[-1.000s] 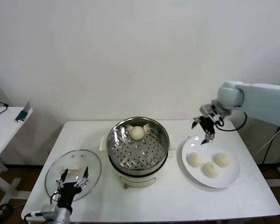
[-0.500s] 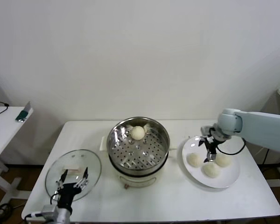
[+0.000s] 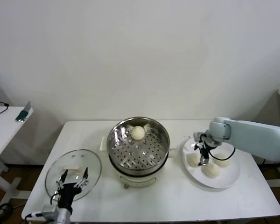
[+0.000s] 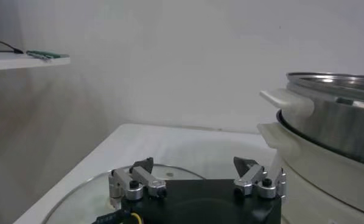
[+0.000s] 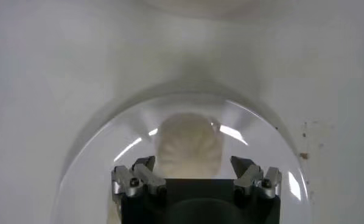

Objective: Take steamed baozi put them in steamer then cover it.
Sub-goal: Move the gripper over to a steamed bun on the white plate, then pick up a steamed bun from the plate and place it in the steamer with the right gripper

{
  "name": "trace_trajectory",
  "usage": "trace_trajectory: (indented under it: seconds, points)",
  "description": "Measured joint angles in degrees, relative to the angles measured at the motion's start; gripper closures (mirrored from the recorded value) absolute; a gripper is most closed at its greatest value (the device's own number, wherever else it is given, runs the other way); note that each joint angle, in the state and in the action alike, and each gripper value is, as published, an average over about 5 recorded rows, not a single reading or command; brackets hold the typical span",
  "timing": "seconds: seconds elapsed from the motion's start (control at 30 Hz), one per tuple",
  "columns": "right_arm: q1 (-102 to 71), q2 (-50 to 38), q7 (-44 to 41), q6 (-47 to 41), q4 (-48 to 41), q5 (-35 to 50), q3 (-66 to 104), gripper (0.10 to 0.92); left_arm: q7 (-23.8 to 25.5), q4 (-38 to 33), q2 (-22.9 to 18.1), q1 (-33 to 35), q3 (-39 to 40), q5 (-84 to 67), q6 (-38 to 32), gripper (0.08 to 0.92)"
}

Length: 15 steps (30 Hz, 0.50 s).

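One steamed baozi [image 3: 137, 133] lies in the steamer [image 3: 130, 154], a steel basket on a white base. Three more rest on a white plate [image 3: 228, 179]: left [image 3: 192, 160], front [image 3: 212, 170], right [image 3: 223, 160]. My right gripper [image 3: 203, 154] hangs low over the left baozi. In the right wrist view that baozi [image 5: 188, 146] lies between the gripper's [image 5: 193, 163] open jaws, with gaps on both sides. The cover [image 3: 60, 173], a glass lid with a white handle [image 3: 72, 167], lies on the table at the left. My left gripper [image 3: 73, 179] waits open at its near edge.
A white side table [image 3: 2, 126] with small items stands at the far left. In the left wrist view the steamer's wall and white side handle [image 4: 285, 100] stand close beside the open left gripper [image 4: 194, 164], with the lid's glass [image 4: 78, 201] under it.
My right gripper has come down almost straight over the left baozi. The left arm has not moved.
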Motion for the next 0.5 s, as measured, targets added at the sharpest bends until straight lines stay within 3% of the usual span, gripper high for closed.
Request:
trace_trajectory:
  seconds: [0.3, 0.5]
  points:
    - [-0.97, 0.69, -0.38, -0.21, -0.82, -0.29, 1.20, 0.405, -0.05, -0.10, 0.05, -0.07, 0.00, 0.00, 0.00, 0.177]
    - [0.47, 0.24, -1.55, 0.43, -0.20, 0.51, 0.51, 0.431, -0.12, -0.43, 0.12, 0.07, -0.06, 0.00, 0.00, 0.177]
